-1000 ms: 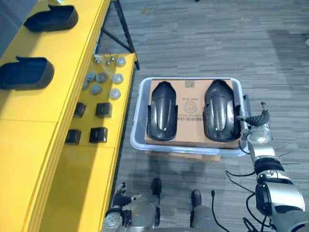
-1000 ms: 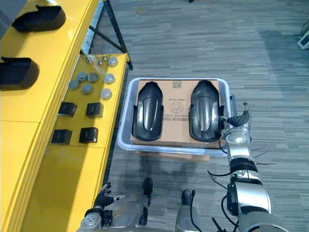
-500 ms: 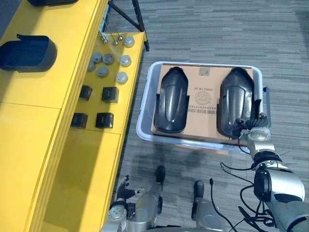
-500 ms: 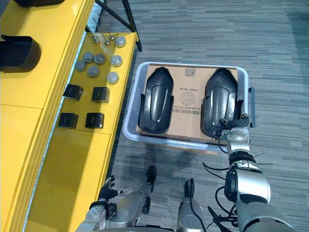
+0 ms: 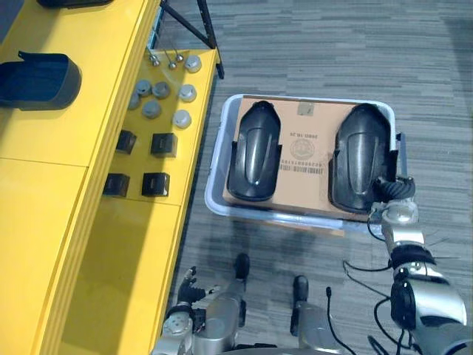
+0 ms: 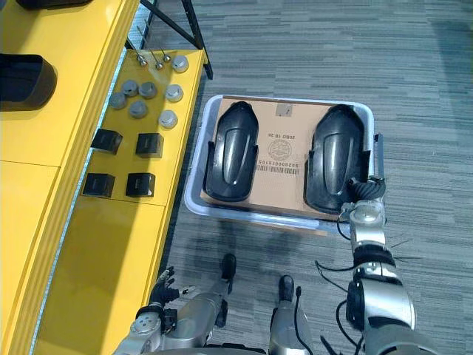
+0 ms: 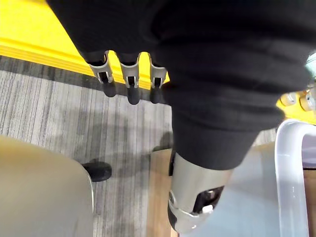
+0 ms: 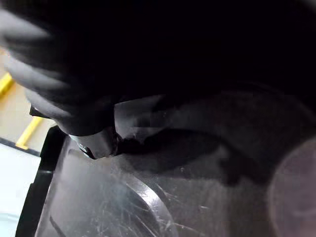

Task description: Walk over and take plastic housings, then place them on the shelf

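Housings [image 5: 253,161], two, lie in one bin [image 5: 281,217]; left hand [image 7: 129,79] relaxed, right hand [image 5: 392,190] at one, grasp indiscernible.

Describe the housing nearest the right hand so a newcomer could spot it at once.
Beside the long yellow shelf, a pale plastic tub sits on the grey floor, lined with a cardboard sheet. Two black plastic housings lie on it side by side. Yours is the right housing, farther from the shelf than the left housing, with the right hand at its near end.
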